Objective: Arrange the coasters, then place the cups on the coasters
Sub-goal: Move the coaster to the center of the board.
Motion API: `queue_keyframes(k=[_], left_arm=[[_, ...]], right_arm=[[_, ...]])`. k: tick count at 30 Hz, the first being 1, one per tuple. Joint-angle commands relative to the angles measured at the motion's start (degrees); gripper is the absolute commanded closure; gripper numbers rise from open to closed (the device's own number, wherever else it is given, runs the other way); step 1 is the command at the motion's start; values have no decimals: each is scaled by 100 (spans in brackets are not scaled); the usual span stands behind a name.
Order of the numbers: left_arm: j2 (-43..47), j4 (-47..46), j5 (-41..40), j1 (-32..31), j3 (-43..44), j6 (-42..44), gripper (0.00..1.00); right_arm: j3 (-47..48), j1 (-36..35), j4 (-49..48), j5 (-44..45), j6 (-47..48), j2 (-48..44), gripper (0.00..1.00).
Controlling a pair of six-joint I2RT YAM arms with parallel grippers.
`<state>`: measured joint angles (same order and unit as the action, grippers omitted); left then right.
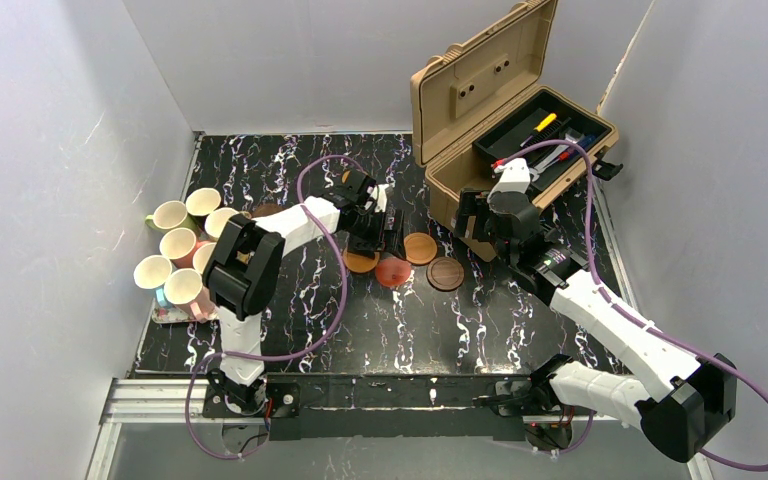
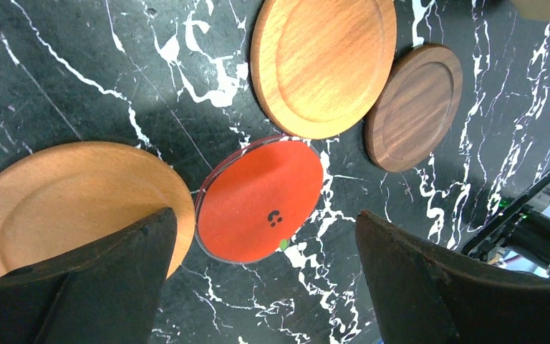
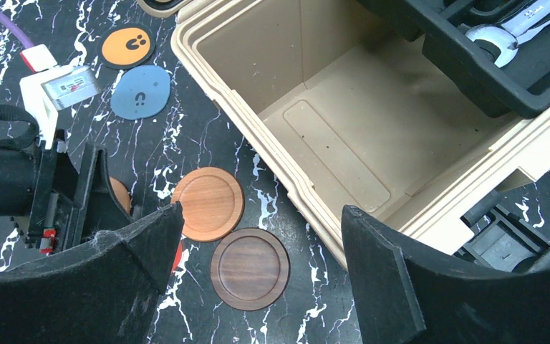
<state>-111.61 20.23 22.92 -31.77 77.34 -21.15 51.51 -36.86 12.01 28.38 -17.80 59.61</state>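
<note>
Four coasters lie mid-table: an orange-brown one (image 2: 64, 201), a red one with a dark mark (image 2: 261, 179), a second orange-brown one (image 2: 322, 64) and a dark brown one (image 2: 415, 107). My left gripper (image 2: 261, 215) hangs open just above the red coaster, holding nothing. My right gripper (image 3: 261, 211) is open and empty above the case's front wall. Farther back lie an orange coaster with a dark mark (image 3: 128, 46) and a grey-blue one (image 3: 141, 92). Several cups (image 1: 185, 255) stand clustered at the left edge.
An open tan tool case (image 1: 490, 120) with a black tray of tools (image 1: 545, 140) stands at the back right, its empty compartment (image 3: 329, 129) under my right wrist. The nearer cups sit on a floral tray (image 1: 172, 315). Grey walls close in left, right and behind.
</note>
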Motion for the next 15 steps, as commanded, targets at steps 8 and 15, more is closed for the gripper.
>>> queue_keyframes(k=[8,15], left_arm=[[1102,375,-811,64,371,282,4],[707,660,-974,716,1227,99,4]], right_arm=[[-7,21,-136,88,-12,12,11],[-56,21,-196,74,-11,-4,11]])
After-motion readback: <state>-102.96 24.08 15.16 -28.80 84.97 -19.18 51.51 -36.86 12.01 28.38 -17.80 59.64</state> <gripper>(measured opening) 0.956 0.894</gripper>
